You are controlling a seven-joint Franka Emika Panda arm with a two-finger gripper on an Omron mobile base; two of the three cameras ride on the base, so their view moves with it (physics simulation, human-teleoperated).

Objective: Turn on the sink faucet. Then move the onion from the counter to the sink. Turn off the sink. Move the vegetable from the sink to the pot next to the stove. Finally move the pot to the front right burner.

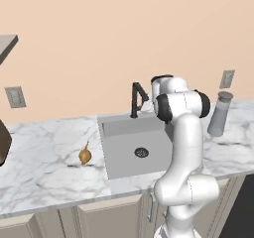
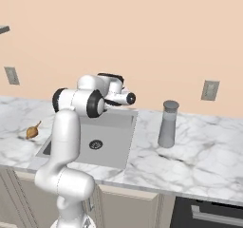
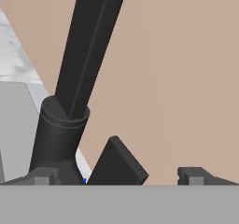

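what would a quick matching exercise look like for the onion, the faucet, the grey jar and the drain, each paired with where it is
Things:
1. onion
2. sink faucet
3. grey jar
4. drain

Places:
A. on the sink floor
B. on the counter left of the sink
C. at the sink's back rim, by the wall
D. on the counter right of the sink

Pairs: 1-B, 2-C, 3-D, 4-A

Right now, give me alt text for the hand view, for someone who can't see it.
Close-up of the black sink faucet: its round base and slanted neck rise against a peach wall, with a flat black lever jutting out beside the base. The end effector has its two dark fingertips spread wide, one at each side of the base and lever. Grey sink basin and marble counter show at left.
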